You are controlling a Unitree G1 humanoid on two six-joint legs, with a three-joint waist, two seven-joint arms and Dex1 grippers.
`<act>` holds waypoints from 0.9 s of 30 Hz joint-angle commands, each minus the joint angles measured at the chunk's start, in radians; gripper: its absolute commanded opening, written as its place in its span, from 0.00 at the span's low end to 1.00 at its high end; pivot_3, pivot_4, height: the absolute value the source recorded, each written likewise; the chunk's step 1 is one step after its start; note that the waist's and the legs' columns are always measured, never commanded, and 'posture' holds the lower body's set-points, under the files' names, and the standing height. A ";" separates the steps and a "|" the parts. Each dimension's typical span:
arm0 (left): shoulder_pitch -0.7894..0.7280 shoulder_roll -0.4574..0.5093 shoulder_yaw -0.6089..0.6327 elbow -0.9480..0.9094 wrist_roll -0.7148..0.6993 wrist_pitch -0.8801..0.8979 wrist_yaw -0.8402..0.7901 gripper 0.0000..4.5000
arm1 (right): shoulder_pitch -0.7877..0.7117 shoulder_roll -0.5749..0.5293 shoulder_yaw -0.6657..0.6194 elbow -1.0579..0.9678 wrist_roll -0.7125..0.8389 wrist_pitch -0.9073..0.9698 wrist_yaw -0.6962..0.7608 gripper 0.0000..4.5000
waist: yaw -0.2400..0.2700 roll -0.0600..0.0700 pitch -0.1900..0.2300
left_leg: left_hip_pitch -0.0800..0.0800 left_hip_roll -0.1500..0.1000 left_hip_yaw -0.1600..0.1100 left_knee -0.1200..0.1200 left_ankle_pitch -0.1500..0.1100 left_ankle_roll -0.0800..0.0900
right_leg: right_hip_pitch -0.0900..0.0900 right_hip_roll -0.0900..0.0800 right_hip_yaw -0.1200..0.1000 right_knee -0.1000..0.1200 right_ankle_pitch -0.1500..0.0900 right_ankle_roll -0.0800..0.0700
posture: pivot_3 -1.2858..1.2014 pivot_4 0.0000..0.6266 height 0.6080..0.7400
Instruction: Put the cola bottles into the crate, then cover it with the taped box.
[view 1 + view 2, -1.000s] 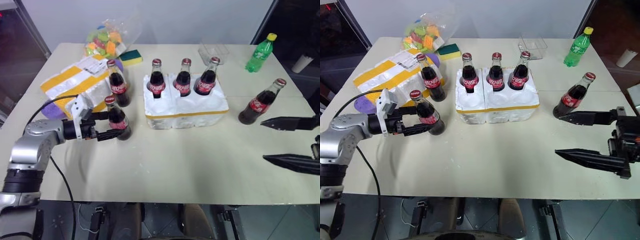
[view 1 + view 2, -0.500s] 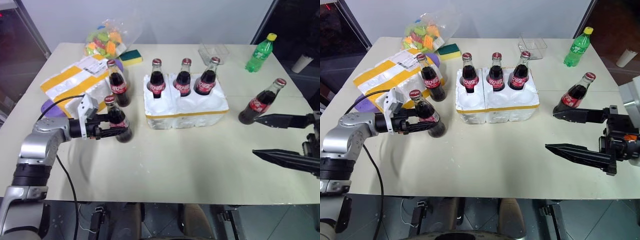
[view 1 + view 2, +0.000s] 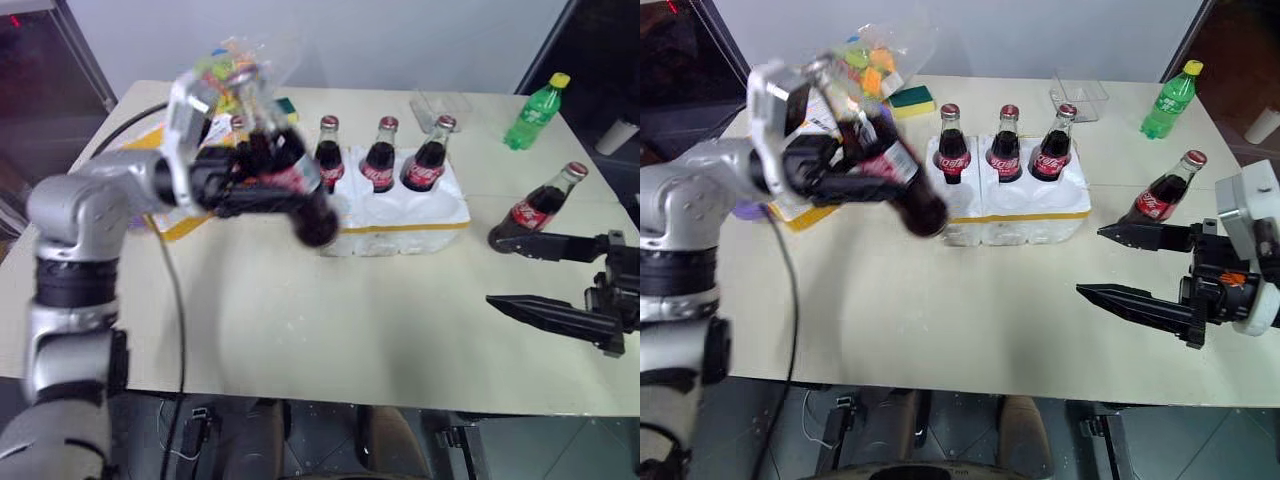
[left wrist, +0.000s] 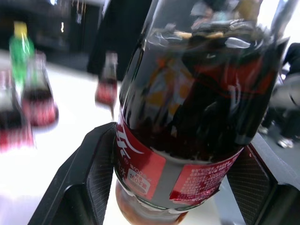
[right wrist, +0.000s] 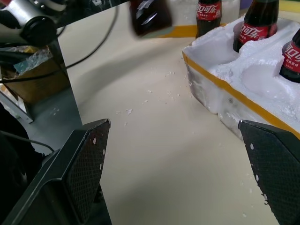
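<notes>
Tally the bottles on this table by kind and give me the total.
cola bottles: 6
green bottle: 1
total: 7

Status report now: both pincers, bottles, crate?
Left pincer shut on cola bottle, airborne. Right pincer open, empty. Crate holds three bottles. Path clear.

Six small glass cola bottles with red caps: three (image 3: 1007, 145) standing in the one white foam crate (image 3: 1040, 205), one (image 3: 885, 165) lifted, one (image 3: 238, 135) far left, one (image 3: 1165, 188) right. One green yellow-capped bottle (image 3: 1169, 98). One yellow-taped foam box (image 3: 165, 215).
</notes>
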State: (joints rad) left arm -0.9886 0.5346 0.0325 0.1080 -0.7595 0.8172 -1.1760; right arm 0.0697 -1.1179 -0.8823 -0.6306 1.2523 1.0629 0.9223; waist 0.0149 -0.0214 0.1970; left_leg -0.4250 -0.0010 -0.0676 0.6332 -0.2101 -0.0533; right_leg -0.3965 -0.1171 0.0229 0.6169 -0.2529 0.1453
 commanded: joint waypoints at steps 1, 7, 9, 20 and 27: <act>-0.116 -0.103 -0.039 0.162 0.129 -0.169 0.075 0.62 | -0.003 0.015 -0.026 -0.023 0.043 -0.017 -0.050 1.00 | -0.002 0.000 0.000 | 0.000 0.000 0.000 0.000 0.000 0.000 | 0.000 0.000 0.000 0.000 0.000 0.000 | 0.52 0.24 0.99; -0.219 -0.253 -0.122 0.446 0.303 -0.407 0.045 0.62 | 0.049 0.052 -0.061 -0.067 0.084 -0.017 -0.116 1.00 | -0.006 0.000 0.000 | -0.001 0.000 0.000 -0.004 -0.001 0.002 | -0.004 0.001 0.000 0.001 0.002 0.004 | 0.52 0.24 0.99; -0.228 -0.282 -0.148 0.518 0.354 -0.466 0.026 0.62 | 0.077 0.066 -0.077 -0.075 0.085 -0.022 -0.127 1.00 | -0.004 0.000 0.000 | -0.002 0.000 0.000 -0.004 -0.002 0.003 | -0.005 0.001 0.000 0.002 0.002 0.004 | 0.52 0.24 0.99; -0.207 -0.399 -0.230 0.723 0.571 -0.679 0.065 0.62 | 0.134 0.099 -0.045 -0.086 0.070 -0.079 -0.160 1.00 | -0.002 0.000 0.000 | -0.002 0.000 0.000 -0.002 -0.002 0.004 | -0.005 0.000 0.000 0.001 0.002 0.005 | 0.52 0.24 0.99; -0.165 -0.373 -0.244 0.667 0.637 -0.685 0.073 0.99 | 0.070 0.064 0.018 -0.038 -0.012 -0.144 -0.155 1.00 | -0.004 0.001 0.000 | -0.002 0.000 0.000 -0.002 -0.002 0.004 | -0.004 0.000 0.000 0.001 0.002 0.005 | 0.52 0.24 0.99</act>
State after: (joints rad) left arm -1.1612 0.1402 -0.2155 0.8422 -0.1336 0.1406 -1.0956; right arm 0.1619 -1.0371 -0.8631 -0.6806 1.2583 0.9519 0.7622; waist 0.0112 -0.0207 0.1970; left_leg -0.4266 -0.0011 -0.0672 0.6316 -0.2123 -0.0493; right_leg -0.4007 -0.1166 0.0234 0.6185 -0.2510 0.1503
